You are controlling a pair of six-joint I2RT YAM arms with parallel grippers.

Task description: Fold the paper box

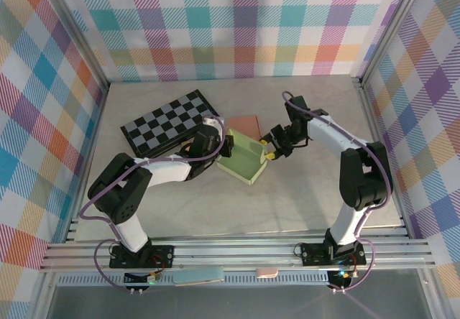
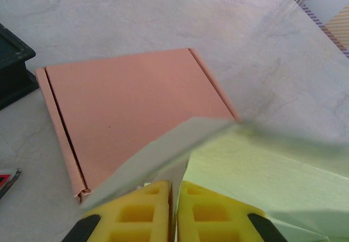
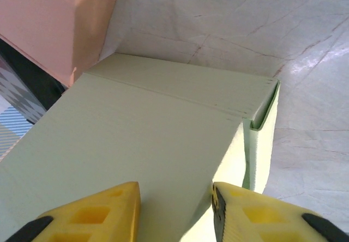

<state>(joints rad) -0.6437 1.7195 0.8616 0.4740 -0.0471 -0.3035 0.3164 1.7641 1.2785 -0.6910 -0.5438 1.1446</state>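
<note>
Green box [image 1: 244, 162] sits mid-table, half formed, just beside a flat pink box [image 1: 243, 125]. Left claw [image 2: 174, 190] is pressed together, pinching a raised flap edge. Right claw [image 3: 175, 198] is spread astride the opposite wall. Step, as I judge it: raising the walls. Next: right claw must grip, then fold inward.
</note>
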